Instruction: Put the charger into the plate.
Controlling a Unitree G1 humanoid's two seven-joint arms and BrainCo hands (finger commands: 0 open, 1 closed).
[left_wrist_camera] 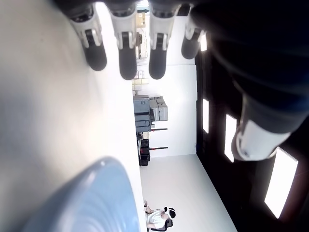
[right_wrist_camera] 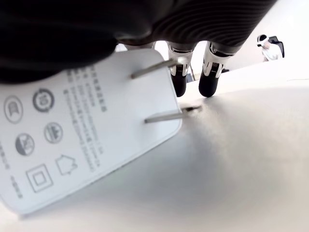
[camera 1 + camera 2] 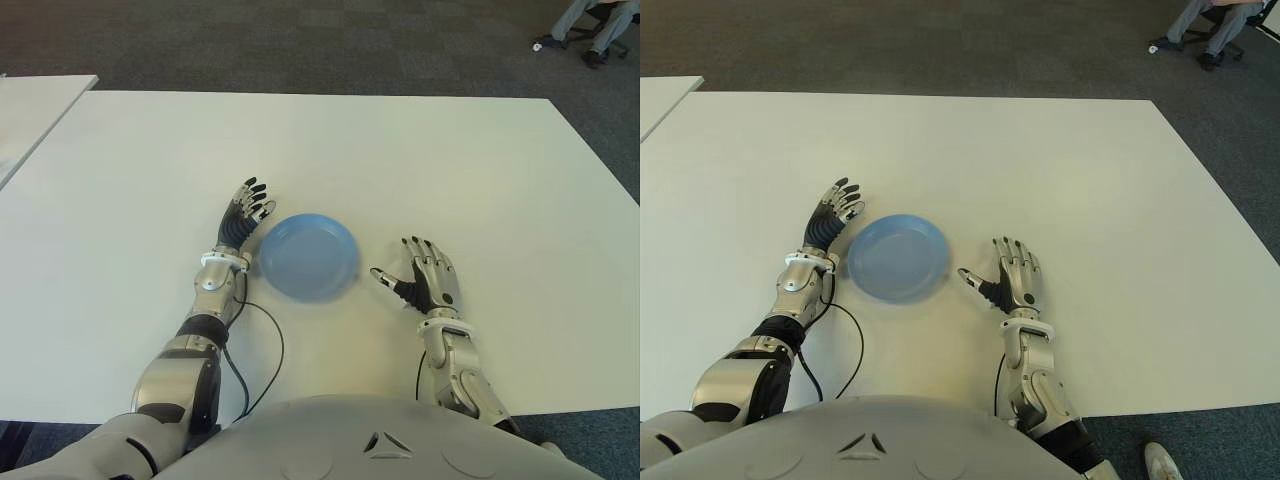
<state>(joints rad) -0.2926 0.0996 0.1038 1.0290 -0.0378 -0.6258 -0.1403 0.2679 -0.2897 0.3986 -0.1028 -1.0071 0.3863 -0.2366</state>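
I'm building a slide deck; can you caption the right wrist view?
White charger under the right hand, prongs out, just above the table.

Two hands are seen: a left hand (image 3: 243,215) and a right hand (image 3: 425,280). One blue plate (image 3: 307,256) is counted on one white table (image 3: 400,150). One white charger (image 2: 82,130), with two prongs, is shown in the right wrist view.
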